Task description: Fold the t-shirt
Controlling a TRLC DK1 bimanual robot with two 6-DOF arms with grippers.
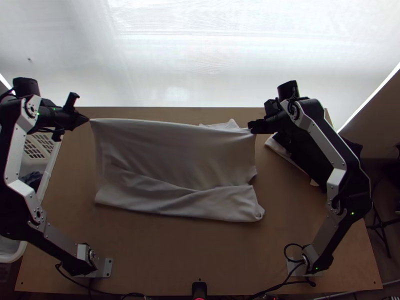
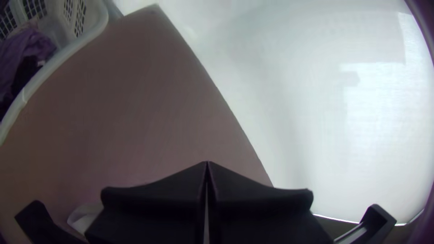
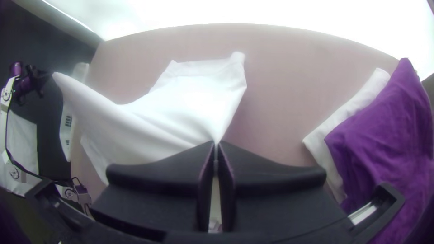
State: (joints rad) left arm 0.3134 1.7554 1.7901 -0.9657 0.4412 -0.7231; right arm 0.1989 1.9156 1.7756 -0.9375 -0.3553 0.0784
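Two grippers hold one t-shirt. The left gripper [image 1: 88, 120] is closed on its far left corner; the right gripper [image 1: 251, 127] pinches the cloth near the far right corner, its two fingers pressed together. Between them runs one taut edge of the white t-shirt [image 1: 175, 152], which is over the middle of the table [image 1: 200, 255]. Its long axis goes left to right, roughly along the table's far edge; I can't tell which end is collar or hem. One overlapping layer crosses the near part, and one white flap spreads beyond the taut edge, near the right gripper.

Farther out, to the right on the table, are two more cloths: one dark cloth [image 3: 384, 140] overlapping one white cloth [image 3: 327, 158]. One white basket [image 2: 58, 63] stands at the table's left side, with at least one dark garment [image 2: 27, 49] inside.
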